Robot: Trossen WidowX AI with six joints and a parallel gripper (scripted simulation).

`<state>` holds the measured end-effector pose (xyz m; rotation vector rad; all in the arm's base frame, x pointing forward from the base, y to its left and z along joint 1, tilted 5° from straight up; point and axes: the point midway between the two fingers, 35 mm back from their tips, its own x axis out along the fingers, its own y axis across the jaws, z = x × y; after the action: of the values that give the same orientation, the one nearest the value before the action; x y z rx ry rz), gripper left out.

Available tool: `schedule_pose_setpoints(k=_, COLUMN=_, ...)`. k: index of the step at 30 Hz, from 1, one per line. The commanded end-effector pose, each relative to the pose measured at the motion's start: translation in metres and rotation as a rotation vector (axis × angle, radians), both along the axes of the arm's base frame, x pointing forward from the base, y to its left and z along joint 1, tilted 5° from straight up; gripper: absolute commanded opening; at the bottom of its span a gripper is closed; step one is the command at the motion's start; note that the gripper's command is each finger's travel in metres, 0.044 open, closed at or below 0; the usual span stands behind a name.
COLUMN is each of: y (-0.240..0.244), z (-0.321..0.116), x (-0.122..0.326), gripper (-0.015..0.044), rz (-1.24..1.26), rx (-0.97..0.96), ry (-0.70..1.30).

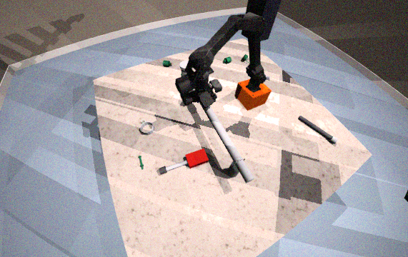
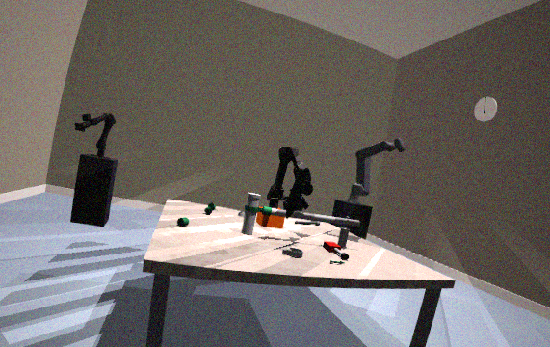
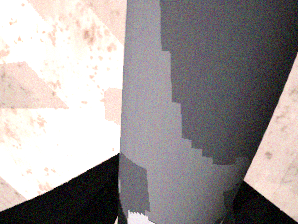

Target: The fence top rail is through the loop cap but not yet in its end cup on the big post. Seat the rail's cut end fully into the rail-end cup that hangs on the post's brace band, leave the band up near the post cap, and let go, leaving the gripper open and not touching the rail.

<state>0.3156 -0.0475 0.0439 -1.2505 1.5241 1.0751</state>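
Observation:
The light grey rail runs from the big post over the short post. My gripper is shut on the rail, near its big-post end; black fingers flank it in the wrist view. The green brace band is around the big post's upper half, below the pale cap. The green rail-end cup points toward the rail. The rail's cut end appears in line with the cup and at its mouth; how deep it sits cannot be told. The arm hides this joint in the top view.
An orange block stands by the arm's base. A red-headed tool, a grey ring clamp, a green bolt and a dark rod lie around the rail. Several green fittings lie farther back.

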Motion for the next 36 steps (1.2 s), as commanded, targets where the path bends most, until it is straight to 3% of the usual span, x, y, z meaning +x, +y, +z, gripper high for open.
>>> schedule_pose_setpoints(k=1, y=-0.006, z=0.004, x=0.0, gripper=0.0, rz=-0.001, rx=-0.01, ry=-0.009)
schedule_pose_setpoints(k=11, y=-0.001, z=0.0, x=0.0, gripper=0.0, rz=0.0, rx=0.0, ry=0.0)
schedule_pose_setpoints(k=28, y=0.021, z=0.02, x=0.004, gripper=0.044, rz=0.0, rx=0.003, ry=0.0)
schedule_pose_setpoints(k=36, y=0.041, z=0.037, x=0.005, gripper=0.044, rz=0.0, rx=0.005, ry=0.001)
